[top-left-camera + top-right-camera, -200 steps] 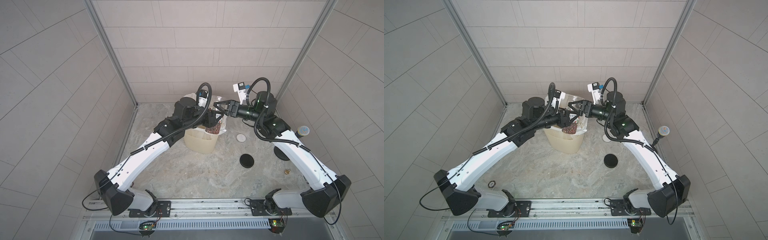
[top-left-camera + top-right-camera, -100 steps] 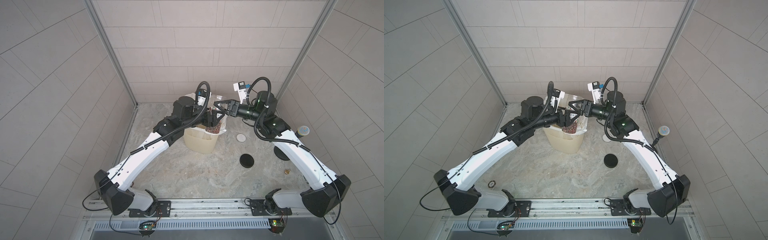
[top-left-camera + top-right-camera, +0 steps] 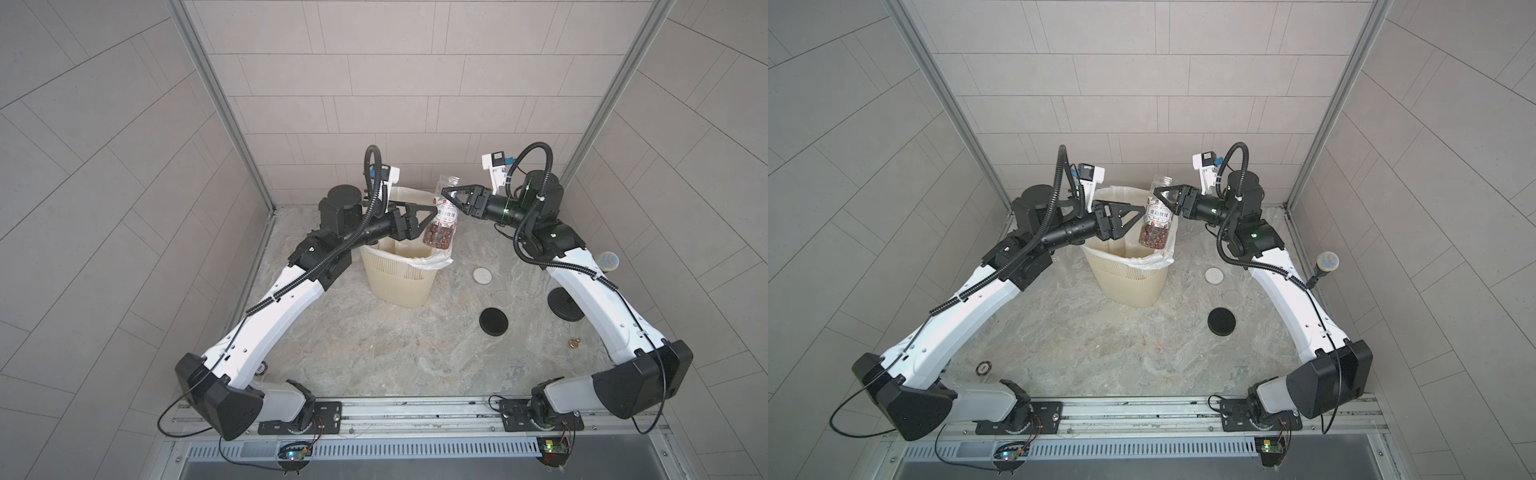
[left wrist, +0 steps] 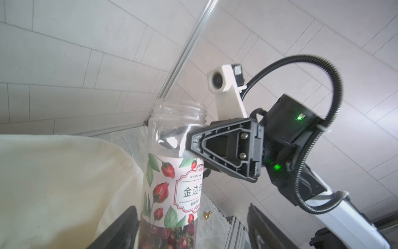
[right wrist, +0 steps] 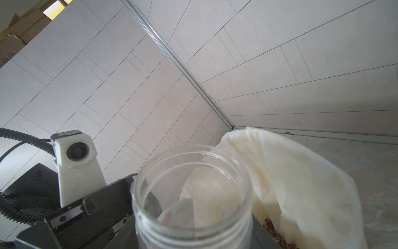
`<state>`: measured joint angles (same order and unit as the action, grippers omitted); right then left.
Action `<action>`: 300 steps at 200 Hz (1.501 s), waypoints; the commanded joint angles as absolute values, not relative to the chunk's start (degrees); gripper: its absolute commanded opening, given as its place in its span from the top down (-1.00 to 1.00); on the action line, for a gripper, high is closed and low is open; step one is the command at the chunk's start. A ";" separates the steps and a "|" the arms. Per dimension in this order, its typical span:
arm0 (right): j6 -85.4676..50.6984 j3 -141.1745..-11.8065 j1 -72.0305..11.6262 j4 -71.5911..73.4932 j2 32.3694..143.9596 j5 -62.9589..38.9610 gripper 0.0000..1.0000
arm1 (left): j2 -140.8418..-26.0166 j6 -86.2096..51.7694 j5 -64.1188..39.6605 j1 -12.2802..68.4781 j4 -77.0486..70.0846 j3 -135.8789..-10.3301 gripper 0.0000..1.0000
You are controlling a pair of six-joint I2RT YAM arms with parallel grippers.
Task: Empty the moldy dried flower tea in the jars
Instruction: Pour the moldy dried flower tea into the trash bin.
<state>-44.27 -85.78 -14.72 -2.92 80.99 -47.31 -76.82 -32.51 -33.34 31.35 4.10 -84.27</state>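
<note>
A clear jar (image 3: 444, 216) (image 3: 1158, 218) with a red-white rose label hangs upright over the bin, its lid off. The moldy dried flower tea (image 3: 438, 240) (image 3: 1154, 237) fills its lower part. My right gripper (image 3: 446, 195) (image 3: 1159, 194) is shut on the jar's clear upper part, just above the label (image 4: 187, 189). My left gripper (image 3: 432, 218) (image 3: 1142, 216) (image 4: 189, 232) is open, with its fingertips just to the left of the jar. In the right wrist view the open jar mouth (image 5: 191, 194) fills the foreground.
The cream ribbed bin (image 3: 399, 282) (image 3: 1133, 286) with a white liner (image 5: 290, 183) stands under the jar, and some tea (image 5: 277, 235) lies inside it. On the counter to the right lie a white lid (image 3: 482, 275), a black lid (image 3: 493, 321) and a small gold object (image 3: 574, 343).
My left gripper has opened and let go of the jar. My right gripper has closed on the jar's upper part, and the jar stays upright over the bin.
</note>
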 commanded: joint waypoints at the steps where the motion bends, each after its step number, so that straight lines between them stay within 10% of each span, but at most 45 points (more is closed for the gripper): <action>1: -38.61 -90.67 -13.25 -7.22 81.31 -50.66 0.25 | -75.34 -34.98 -35.51 29.31 0.91 -84.15 -0.63; 87: 4.22 -118.39 -12.47 -57.13 88.78 -36.74 0.26 | -77.10 -35.34 -36.21 24.74 4.15 -85.84 -0.60; 300: 39.95 -107.57 -32.43 -50.92 84.12 -5.61 0.27 | -89.39 -37.67 -49.41 27.17 5.21 -87.62 -0.15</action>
<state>37.56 -107.87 -31.75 -53.60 86.46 -8.01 -88.86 -39.05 -47.97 26.20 4.64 -87.09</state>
